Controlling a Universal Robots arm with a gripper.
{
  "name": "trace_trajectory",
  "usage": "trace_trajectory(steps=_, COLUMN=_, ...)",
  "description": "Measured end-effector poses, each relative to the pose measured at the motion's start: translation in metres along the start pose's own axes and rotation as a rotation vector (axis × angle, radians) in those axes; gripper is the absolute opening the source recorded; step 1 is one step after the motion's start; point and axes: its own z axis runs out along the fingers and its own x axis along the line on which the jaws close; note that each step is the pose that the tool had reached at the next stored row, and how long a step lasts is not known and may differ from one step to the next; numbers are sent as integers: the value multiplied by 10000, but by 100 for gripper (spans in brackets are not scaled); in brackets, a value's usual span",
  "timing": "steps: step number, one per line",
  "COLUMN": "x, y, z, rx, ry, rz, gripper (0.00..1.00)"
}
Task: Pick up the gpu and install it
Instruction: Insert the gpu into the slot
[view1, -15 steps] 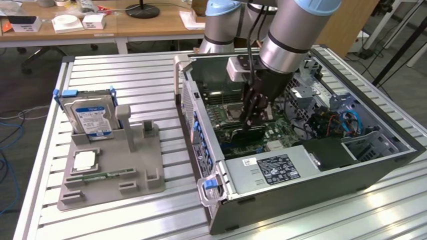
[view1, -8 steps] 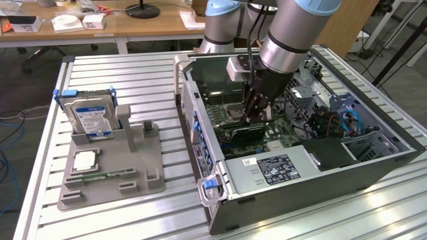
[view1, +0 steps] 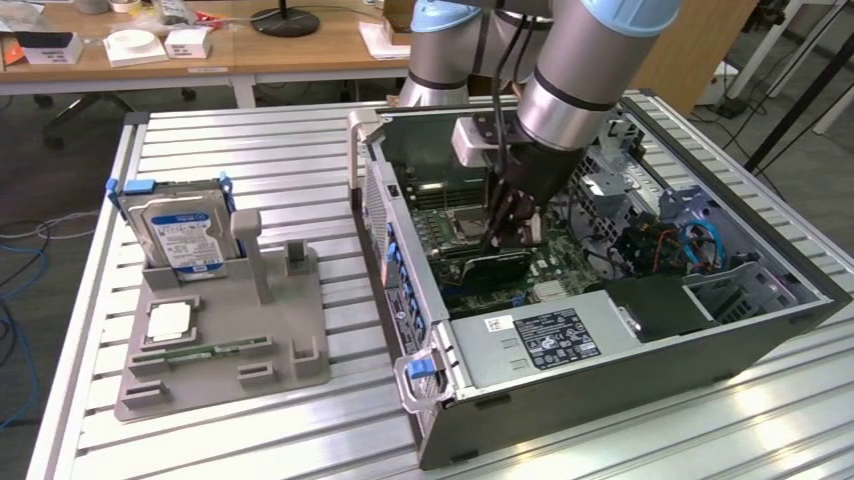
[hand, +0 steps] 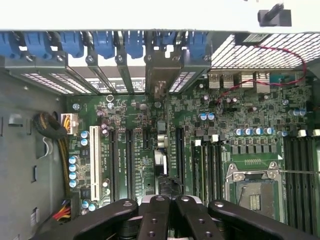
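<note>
Ext. view: gripper (view1: 514, 235) down inside pc case (view1: 400, 330), just above motherboard (view1: 561, 265), closed with nothing held, over gpu (view1: 497, 262), which stands edge-on in its slot on the board. Hard drive (view1: 187, 235) parked in holder, well apart from motherboard, outside the case. Wrist view: gripper (hand: 167, 205) closed tight above card's top edge; gpu (hand: 160, 85) seen edge-on, bracket end at motherboard's rear, by blue clips (hand: 102, 42). Probably mid-seating: keep card upright, bracket lined w/ rear opening, push straight down, evenly, no twist.
</note>
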Motion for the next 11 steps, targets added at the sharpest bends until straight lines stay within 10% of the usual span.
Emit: trace_trajectory(steps=11, x=0, y=-2, z=103, rx=73, ry=-4, rz=2, gripper=11)
